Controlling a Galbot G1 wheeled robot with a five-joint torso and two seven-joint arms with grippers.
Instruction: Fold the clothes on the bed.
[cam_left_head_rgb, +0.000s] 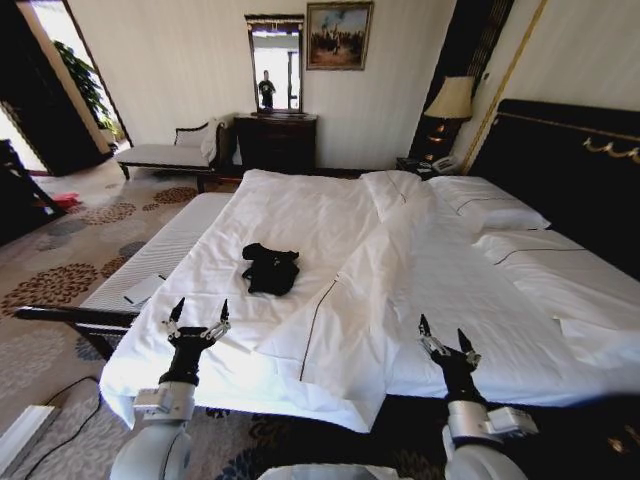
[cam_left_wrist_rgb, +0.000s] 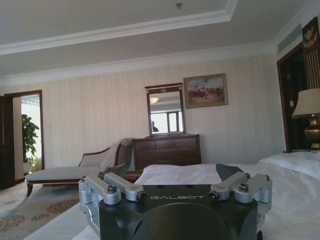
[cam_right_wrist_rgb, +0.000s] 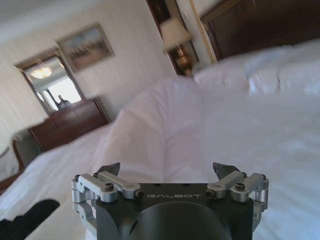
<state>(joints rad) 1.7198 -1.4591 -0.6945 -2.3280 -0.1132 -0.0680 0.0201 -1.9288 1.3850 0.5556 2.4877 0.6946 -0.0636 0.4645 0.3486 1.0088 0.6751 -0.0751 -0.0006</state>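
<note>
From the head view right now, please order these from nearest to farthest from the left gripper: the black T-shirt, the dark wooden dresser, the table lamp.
From the left gripper:
1. Crumpled black T-shirt, on the white bed just ahead.
2. Dark wooden dresser, against the far wall.
3. Table lamp, far right, beside the headboard.

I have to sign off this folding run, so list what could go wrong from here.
1. The black T-shirt lies crumpled in a heap on the white duvet, so a grasp may well pinch duvet along with it.
2. The left gripper and right gripper, both open, hover at the bed's near edge; the shirt lies farther in, so reaching could be awkward.
</note>
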